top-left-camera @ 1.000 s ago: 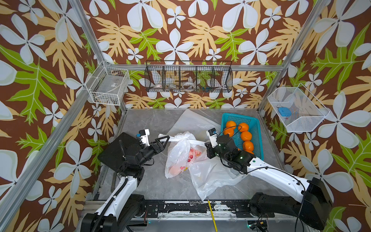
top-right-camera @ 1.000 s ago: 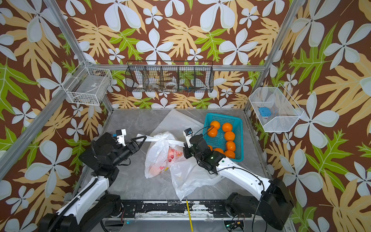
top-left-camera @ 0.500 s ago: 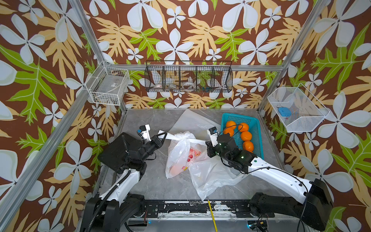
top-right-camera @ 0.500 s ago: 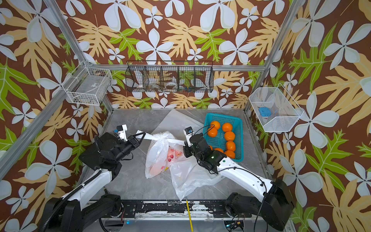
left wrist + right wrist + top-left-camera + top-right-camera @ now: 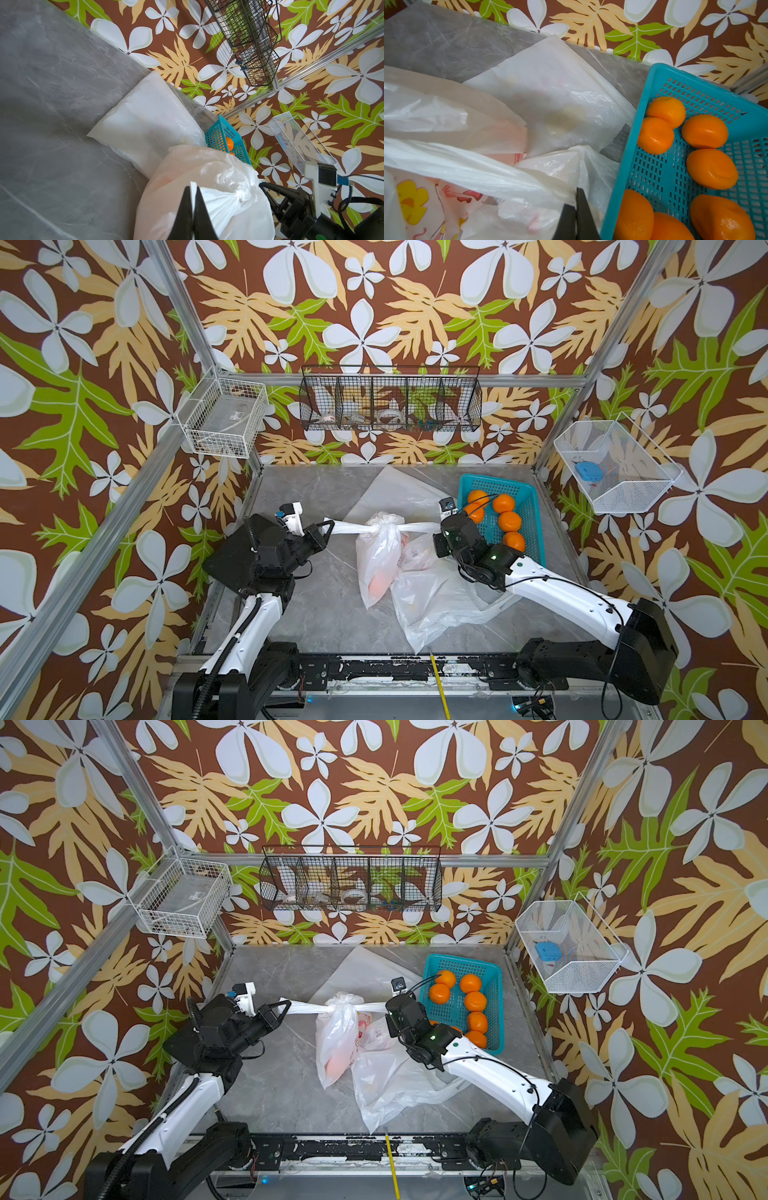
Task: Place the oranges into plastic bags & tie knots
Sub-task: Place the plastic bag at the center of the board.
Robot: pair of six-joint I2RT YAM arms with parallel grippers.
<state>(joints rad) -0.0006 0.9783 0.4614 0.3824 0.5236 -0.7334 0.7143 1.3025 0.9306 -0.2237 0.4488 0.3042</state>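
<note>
- We see the left gripper (image 5: 330, 526) pinched tight on the left handle (image 5: 347, 526) of the bag (image 5: 380, 560). In the left wrist view its black fingers (image 5: 202, 216) meet on the white plastic.
- The right gripper (image 5: 436, 533) is clamped the same way on the right handle (image 5: 415, 526) — in the right wrist view its fingers (image 5: 584, 218) close together over the strip.
- Between the two grippers the handles run taut and nearly level, and they meet at a knot (image 5: 384, 526) on top of the bag.
- The bag hangs from that knot in the middle of the table (image 5: 316, 614), with its lower end down on the surface.
- An orange shape (image 5: 376, 585) glows low inside it; we cannot tell how many fruits are in there.
- A second bag (image 5: 436, 605) lies crumpled and loose just beside the first, toward the front, and it is partly under the right arm.
- A third bag (image 5: 395, 493) lies flat toward the back wall, behind the knot.
- The basket (image 5: 528, 506) sits at the back right corner, with the right gripper just beside its near wall.
- The oranges (image 5: 503, 503) lie loose in the basket — several show in both top views and in the right wrist view.
</note>
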